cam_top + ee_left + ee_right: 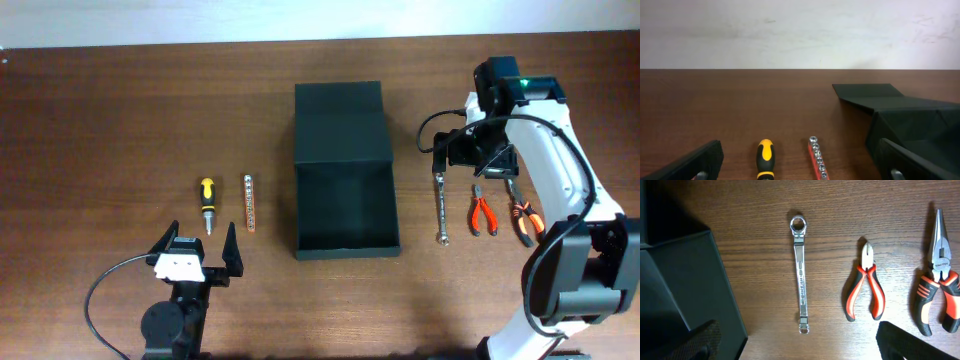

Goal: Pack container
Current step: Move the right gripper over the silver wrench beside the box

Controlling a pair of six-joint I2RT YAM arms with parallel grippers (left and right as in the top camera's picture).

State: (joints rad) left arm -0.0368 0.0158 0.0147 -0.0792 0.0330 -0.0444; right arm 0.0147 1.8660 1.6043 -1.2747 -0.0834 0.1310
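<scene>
The black container [345,170] sits open in the middle of the worktop [100,120]. To its left lie a screwdriver [207,200] and a strip of sockets [249,203], near the wide-open left claw [196,248]. To its right, the right claw [802,345] hangs wide open over a wrench [800,270] and two pliers [866,285].

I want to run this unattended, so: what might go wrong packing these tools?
The wrench lies flat and thin on the table; open jaws may slip off it. The red-handled cutters and long-nose pliers lie close together, so grabbing one may nudge the other. A long tool could catch the container wall.
</scene>
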